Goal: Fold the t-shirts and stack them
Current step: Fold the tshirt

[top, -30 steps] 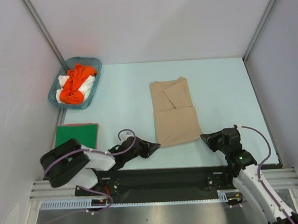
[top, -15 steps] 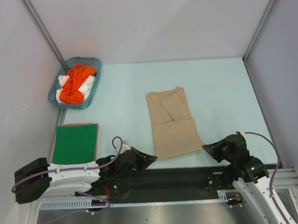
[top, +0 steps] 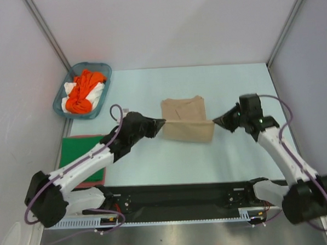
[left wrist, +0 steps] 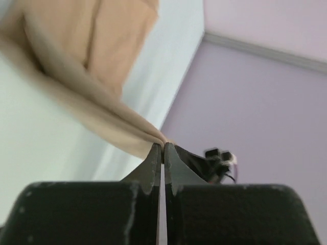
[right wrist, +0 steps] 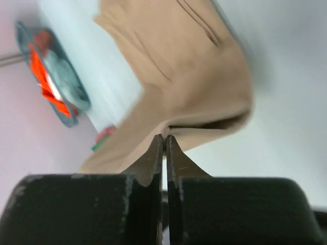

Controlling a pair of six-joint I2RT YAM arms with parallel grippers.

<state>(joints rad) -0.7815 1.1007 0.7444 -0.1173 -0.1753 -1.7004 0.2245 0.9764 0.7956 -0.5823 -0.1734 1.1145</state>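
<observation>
Overhead, the tan-beige t-shirt [top: 187, 127] lies mid-table, doubled over. Its far part rests flat on the table [top: 244, 91], while its near edge hangs stretched between the two grippers. The left gripper [top: 162, 122] is clenched on the left corner of that edge and the right gripper [top: 216, 121] on the right corner, both raised off the surface.

The wrist cameras show what the top view cannot. On each gripper the fingertips meet with no gap, and a thin fold of tan cloth is nipped at the very tip. The left wrist view also looks along the taut edge to a dark shape beyond, probably the other gripper, though it is too blurred to be certain. The right wrist view shows the cloth sagging into a soft loop just past the pinch.

To the left, the teal basket [top: 107, 76] sits in the far corner against the wall, holding the orange t-shirt [top: 84, 91] and the white t-shirt [top: 98, 92] in a tangle. The dark green t-shirt [top: 77, 146] lies folded near the left edge, partly under the left arm. A reddish strip [top: 91, 183] peeks out beneath it.

Open table spreads on every side of the tan shirt, widest to the right.
</observation>
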